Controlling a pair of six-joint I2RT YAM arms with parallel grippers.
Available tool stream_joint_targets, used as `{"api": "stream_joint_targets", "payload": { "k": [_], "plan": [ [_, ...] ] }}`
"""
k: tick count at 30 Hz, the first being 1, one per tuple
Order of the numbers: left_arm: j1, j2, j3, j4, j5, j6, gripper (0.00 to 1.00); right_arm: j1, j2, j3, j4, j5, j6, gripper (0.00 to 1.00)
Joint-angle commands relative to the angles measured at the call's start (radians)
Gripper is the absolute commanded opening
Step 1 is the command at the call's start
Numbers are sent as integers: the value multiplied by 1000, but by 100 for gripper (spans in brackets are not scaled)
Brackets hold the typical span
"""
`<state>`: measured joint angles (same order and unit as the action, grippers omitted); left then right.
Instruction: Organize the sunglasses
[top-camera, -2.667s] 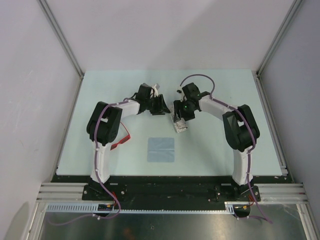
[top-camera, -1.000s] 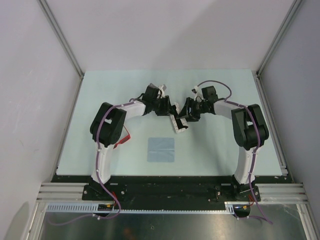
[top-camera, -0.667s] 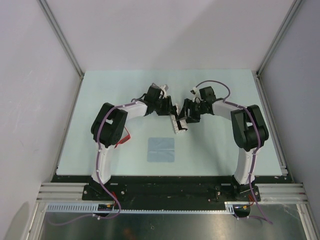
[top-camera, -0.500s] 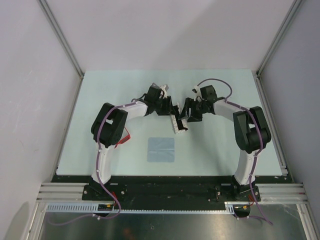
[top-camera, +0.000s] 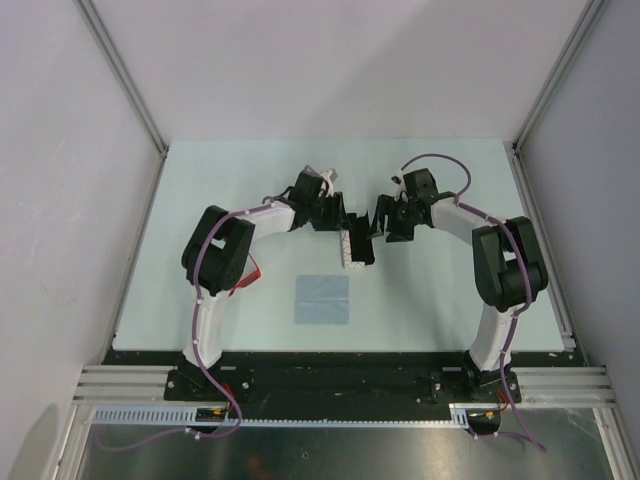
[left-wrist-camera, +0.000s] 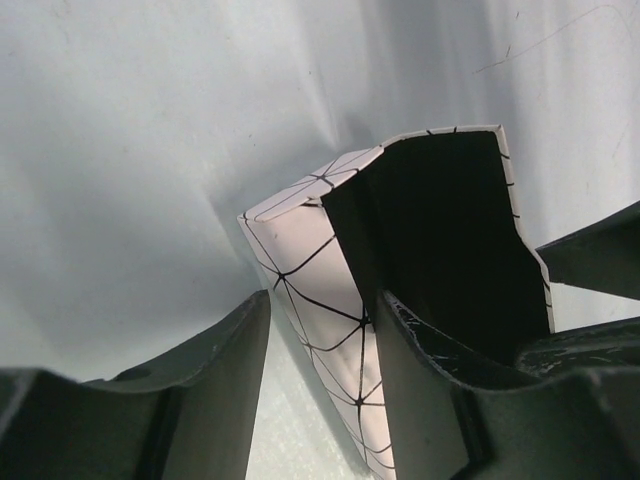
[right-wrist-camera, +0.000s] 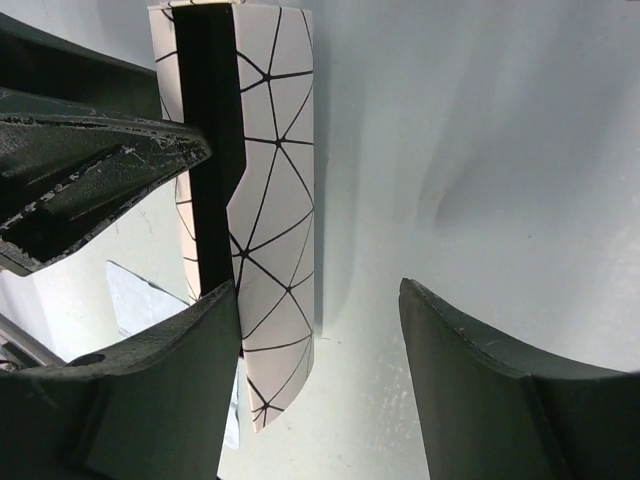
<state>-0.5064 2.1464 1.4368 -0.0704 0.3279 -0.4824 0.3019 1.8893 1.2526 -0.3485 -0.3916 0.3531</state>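
The sunglasses (top-camera: 248, 270) show only as a bit of red frame beside the left arm's upright link, on the left of the table. The white case with the thin line pattern (top-camera: 354, 248) lies mid-table, open, with its black inside showing (left-wrist-camera: 440, 230). My left gripper (top-camera: 345, 215) is open and straddles the case's side wall (left-wrist-camera: 320, 390): one finger (left-wrist-camera: 430, 380) is against the black inside, and the other (left-wrist-camera: 210, 390) stands off the outer wall. My right gripper (top-camera: 385, 220) is wide open and empty (right-wrist-camera: 320, 380), with the case (right-wrist-camera: 270, 200) beside its left finger (right-wrist-camera: 150, 400).
The flat light-blue cloth (top-camera: 322, 298) lies in front of the case, and a corner of it shows in the right wrist view (right-wrist-camera: 140, 295). Metal frame posts (top-camera: 130, 90) and grey walls stand round the table (top-camera: 450, 300).
The right gripper, which held the case before, has let it go, opened and drawn off to the right. The left gripper has moved right onto the case.
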Motion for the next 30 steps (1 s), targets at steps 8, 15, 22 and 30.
{"api": "stream_joint_targets", "payload": {
  "k": [8, 15, 22, 30],
  "plan": [
    [3, -54, 31, -83, -29, 36, 71, 28, -122, 51, 6, 22, -6, 71],
    [6, -105, 47, -83, -33, 31, 85, 32, -180, 71, 2, 31, 18, 73],
    [6, -108, 40, -83, -20, 31, 86, 48, -210, 73, -10, 48, 17, 72],
    [6, -123, 11, -83, -13, 33, 83, 154, -196, 77, -30, 73, 6, 39]
  ]
}}
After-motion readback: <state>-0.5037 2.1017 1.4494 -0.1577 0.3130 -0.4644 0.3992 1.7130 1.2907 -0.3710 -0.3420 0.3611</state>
